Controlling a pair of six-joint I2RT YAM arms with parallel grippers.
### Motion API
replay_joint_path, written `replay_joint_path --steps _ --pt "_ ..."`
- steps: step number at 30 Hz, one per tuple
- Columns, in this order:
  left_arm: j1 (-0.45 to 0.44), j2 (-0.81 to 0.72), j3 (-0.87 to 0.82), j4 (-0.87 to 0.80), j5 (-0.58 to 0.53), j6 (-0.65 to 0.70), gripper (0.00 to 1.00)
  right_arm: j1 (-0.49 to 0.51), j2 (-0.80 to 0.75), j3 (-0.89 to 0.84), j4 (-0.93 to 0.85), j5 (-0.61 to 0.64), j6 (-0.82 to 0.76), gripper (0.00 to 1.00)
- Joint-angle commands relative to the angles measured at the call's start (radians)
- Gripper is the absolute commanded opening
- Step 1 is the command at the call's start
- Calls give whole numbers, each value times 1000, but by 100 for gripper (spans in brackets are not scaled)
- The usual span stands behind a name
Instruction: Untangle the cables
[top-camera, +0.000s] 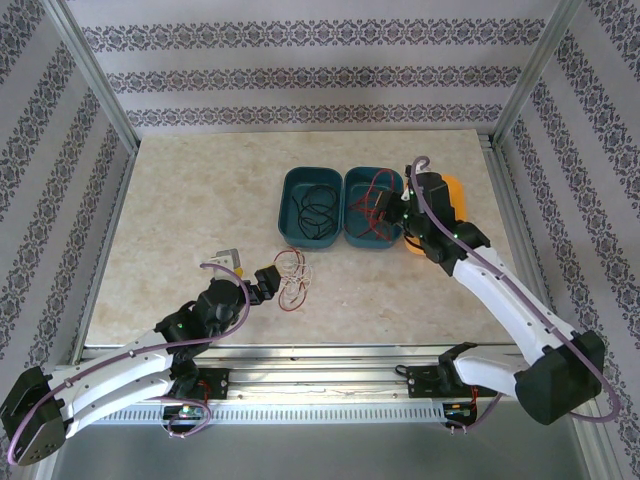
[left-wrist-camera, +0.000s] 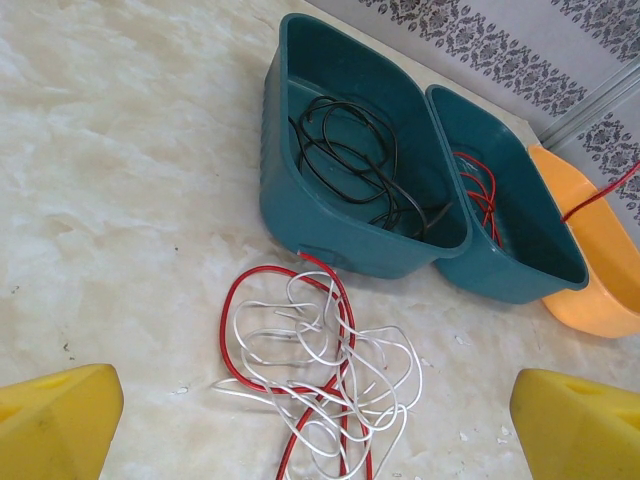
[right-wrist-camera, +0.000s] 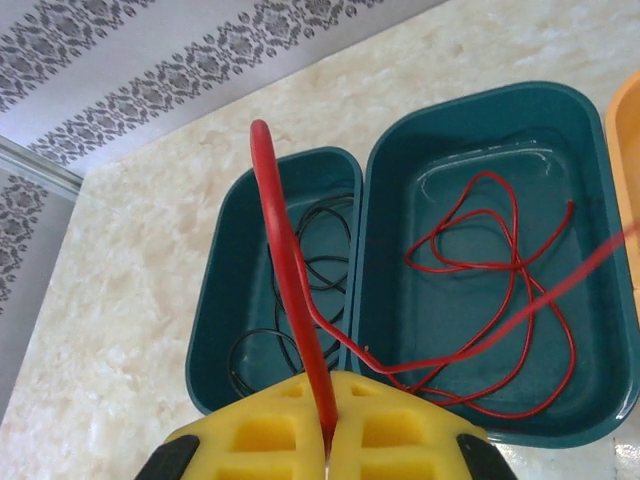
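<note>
Teal bins (left-wrist-camera: 300, 205): two. One black cable (left-wrist-camera: 340, 150), two red cables (left-wrist-camera: 227, 335), one white cable (left-wrist-camera: 330, 385).

I see teal bins (left-wrist-camera: 300, 215), an orange bin (left-wrist-camera: 590, 300), red cable (right-wrist-camera: 285, 250), black cable (left-wrist-camera: 350, 160), white cable (left-wrist-camera: 320, 365), yellow jaws, marbled beige table (left-wrist-camera: 120, 200).

Bright, even light with faint shadows — the red cable (right-wrist-camera: 287, 270) close to the right wrist lens is blurred.

Cable tangle (left-wrist-camera: 338, 345) before two adjoining bins (left-wrist-camera: 300, 215)
</note>
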Motion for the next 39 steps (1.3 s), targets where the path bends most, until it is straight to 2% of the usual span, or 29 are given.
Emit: replay_joint_path --steps 1,16,28,39 --pt "-12 -1 14 -3 1 -9 99 -17 18 34 2 -18 19 0" --pt "-12 -8 13 -8 10 -16 99 -93 198 87 3 -99 9 0" --pt "-11 -35 13 -35 18 -24 99 -133 447 249 -32 -137 -37 0" --pt "-12 -53 9 -52 13 -29 99 -138 623 332 -98 -73 -88 0"
